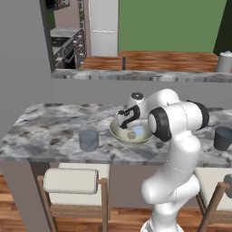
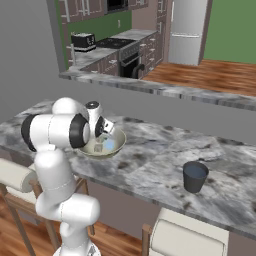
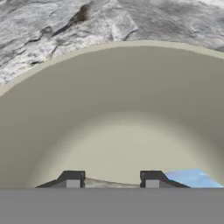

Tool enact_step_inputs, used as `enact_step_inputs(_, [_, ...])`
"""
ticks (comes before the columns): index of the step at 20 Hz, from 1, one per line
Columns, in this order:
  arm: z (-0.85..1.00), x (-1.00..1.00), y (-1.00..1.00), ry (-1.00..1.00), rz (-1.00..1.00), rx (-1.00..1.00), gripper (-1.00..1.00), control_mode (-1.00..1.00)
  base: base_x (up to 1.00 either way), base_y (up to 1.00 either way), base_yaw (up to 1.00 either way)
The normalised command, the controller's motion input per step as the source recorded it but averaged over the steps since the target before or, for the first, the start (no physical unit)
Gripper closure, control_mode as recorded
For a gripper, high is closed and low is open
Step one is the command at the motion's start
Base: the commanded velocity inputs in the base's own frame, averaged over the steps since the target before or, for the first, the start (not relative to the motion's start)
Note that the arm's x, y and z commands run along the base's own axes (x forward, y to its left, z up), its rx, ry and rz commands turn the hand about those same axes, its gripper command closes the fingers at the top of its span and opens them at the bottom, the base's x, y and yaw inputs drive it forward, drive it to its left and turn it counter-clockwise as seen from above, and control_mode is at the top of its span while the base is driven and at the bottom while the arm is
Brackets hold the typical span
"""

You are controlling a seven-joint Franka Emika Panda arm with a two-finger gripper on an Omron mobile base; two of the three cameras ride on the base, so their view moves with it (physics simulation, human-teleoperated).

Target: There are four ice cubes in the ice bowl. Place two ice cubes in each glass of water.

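Note:
The beige ice bowl (image 1: 115, 131) (image 2: 118, 143) sits mid-counter, and its smooth inner wall (image 3: 113, 96) spreads across the hand view. Pale ice cubes (image 1: 132, 134) (image 2: 98, 148) lie on its bottom, with a light blue one (image 3: 194, 178) just right of my right fingertip. My gripper (image 1: 128, 125) (image 2: 103, 136) (image 3: 112, 180) hangs open low inside the bowl, and I see a pale ice cube between its fingers. One blue-grey glass of water (image 1: 89, 140) stands left of the bowl. The other glass (image 1: 223, 138) (image 2: 194, 176) stands far to the right.
The marble counter (image 1: 45, 131) (image 2: 150, 160) runs wide on both sides of the bowl. A raised ledge (image 1: 136, 76) lies behind it. Stools (image 1: 72, 181) (image 2: 185, 240) stand below the counter's front edge. My own white arm (image 1: 179, 122) rises beside the bowl's right rim.

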Motion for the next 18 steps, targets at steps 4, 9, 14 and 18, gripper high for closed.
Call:
enact_step_inputs(4, [0.82, -0.35, -0.12, 0.05, 0.0, 0.19, 1.0, -1.0, 0.0, 0.0, 0.0])
enact_step_inputs(9, [0.45, -0.76, -0.08, 0.17, 0.0, 0.16, 1.0, -1.0, 0.0, 0.0, 0.0])
enact_step_inputs(14, [0.5, -0.84, 0.05, 0.29, 0.03, 0.08, 1.0, -1.0, 0.0, 0.0, 0.0])
enact_step_inputs(18, [0.55, -0.44, 0.57, 0.27, 0.03, 0.01, 1.0, -1.0, 0.0, 0.0, 0.0])
